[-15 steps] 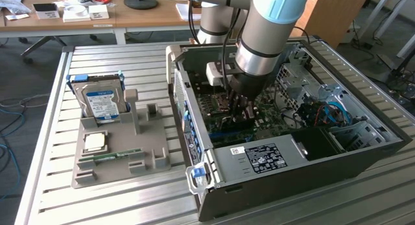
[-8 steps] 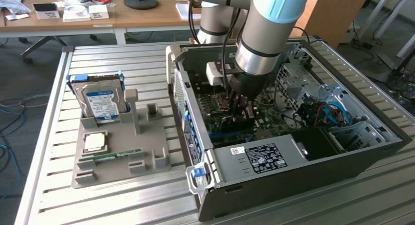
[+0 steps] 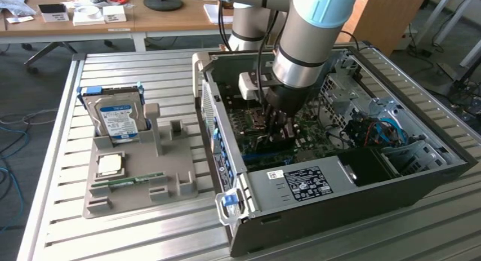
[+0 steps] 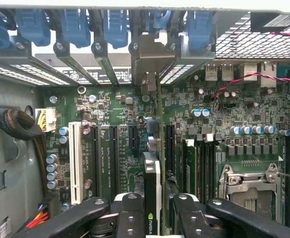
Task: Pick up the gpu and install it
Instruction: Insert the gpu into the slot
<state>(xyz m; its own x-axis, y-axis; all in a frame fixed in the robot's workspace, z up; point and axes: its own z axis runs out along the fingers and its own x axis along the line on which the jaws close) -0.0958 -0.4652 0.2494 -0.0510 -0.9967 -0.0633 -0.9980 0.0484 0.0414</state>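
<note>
so the gripper is down inside the open pc case, clamped on the gpu, with the black fingers on either side of the card's edge in the wrist view. the card stands on edge over the motherboard, lined up along the expansion slots, and its silver bracket sits up against the rear slot openings under the row of blue clips. can't tell if the card's fully down in its slot. a white slot runs just beside the black ones, and the cpu socket is off to the other side. in the exterior view the arm reaches straight down into the case, with the power supply near the front edge. well apart on the exterior view's left, a gray fixture tray on the slatted table holds a hard drive standing upright, plus a ram stick lying flat. furthest back there's a wooden desk with some clutter.
</note>
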